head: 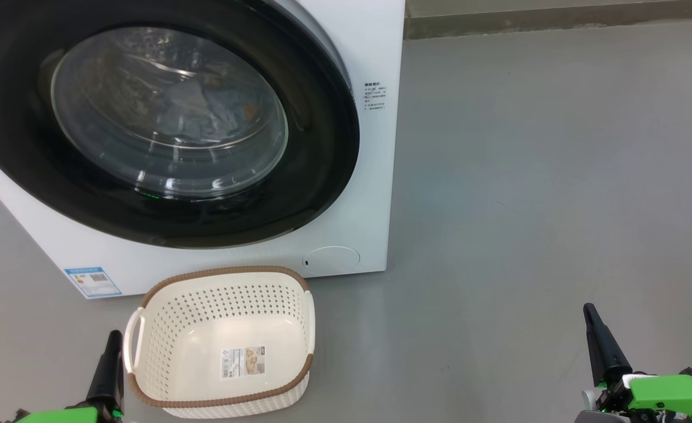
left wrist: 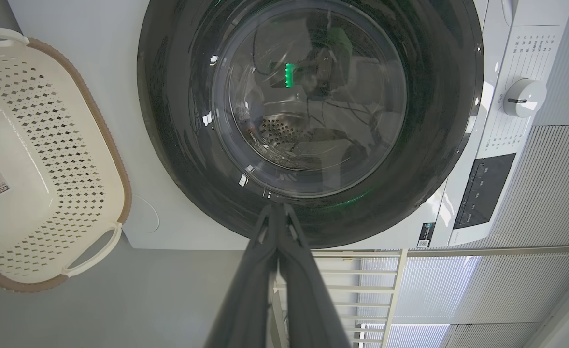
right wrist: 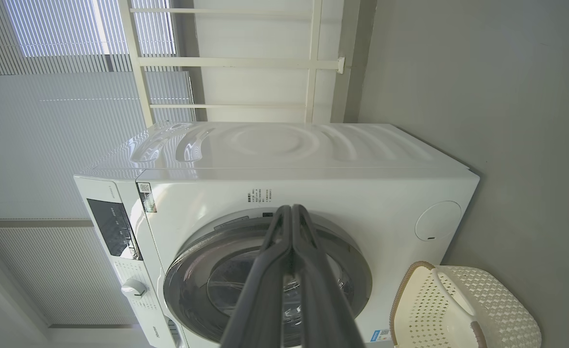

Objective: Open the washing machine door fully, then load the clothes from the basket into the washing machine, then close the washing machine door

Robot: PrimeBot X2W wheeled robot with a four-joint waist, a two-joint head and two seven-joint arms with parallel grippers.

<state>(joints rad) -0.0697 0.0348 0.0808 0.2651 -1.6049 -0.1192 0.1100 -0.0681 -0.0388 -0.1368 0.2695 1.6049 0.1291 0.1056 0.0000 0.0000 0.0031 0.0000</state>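
On the bottom of the basket (head: pixel 222 305), a paper label (head: pixel 243 361) with a barcode and small print, too fine to read. At the lower corner of the washing machine (head: pixel 358 223), a blue label (head: pixel 93 282) with a square code. On the white front beside the washing machine door (head: pixel 322 147), some lines of small grey writing (head: pixel 374 97), also not readable. In the left wrist view, printed rows around a white knob (left wrist: pixel 523 98) and next to a dark panel (left wrist: pixel 482 191), too small to make out.

Left gripper (head: pixel 114 339): jaws pressed together, pinching nothing. Right gripper (head: pixel 590 316): the same, tips closed on each other. Just beside the left jaws, on the side toward the right jaws, the basket. Beyond the tips of the left jaws, the door, lying shut against the machine. Behind its glass, the clothes (head: pixel 205 111), pale blue and dim, well ahead of both pairs of jaws. Right jaws well apart from basket and machine.
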